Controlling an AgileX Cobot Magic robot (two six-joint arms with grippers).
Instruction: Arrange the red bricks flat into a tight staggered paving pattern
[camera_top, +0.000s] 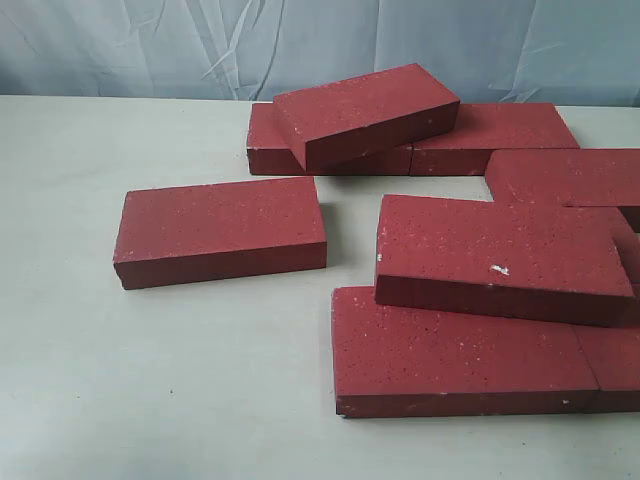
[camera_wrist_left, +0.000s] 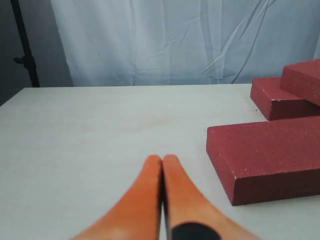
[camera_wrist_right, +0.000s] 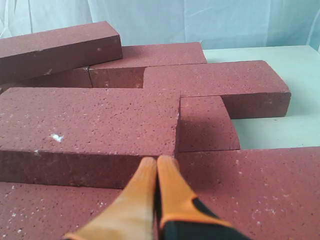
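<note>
Several dark-red speckled bricks lie on the pale table. One lone brick (camera_top: 220, 230) lies flat by itself at the left. A chipped brick (camera_top: 500, 258) rests on top of flat front bricks (camera_top: 460, 355). At the back, a tilted brick (camera_top: 365, 112) leans across two flat ones (camera_top: 490, 135). Neither gripper shows in the exterior view. My left gripper (camera_wrist_left: 162, 159) is shut and empty over bare table, with the lone brick (camera_wrist_left: 265, 155) beside it. My right gripper (camera_wrist_right: 156, 161) is shut and empty, tips close to the side of the chipped brick (camera_wrist_right: 90, 122).
A wrinkled pale blue cloth (camera_top: 320, 45) hangs behind the table. A dark stand (camera_wrist_left: 25, 45) shows at the table's far corner in the left wrist view. Bare table (camera_top: 150, 380) stretches left and front of the bricks.
</note>
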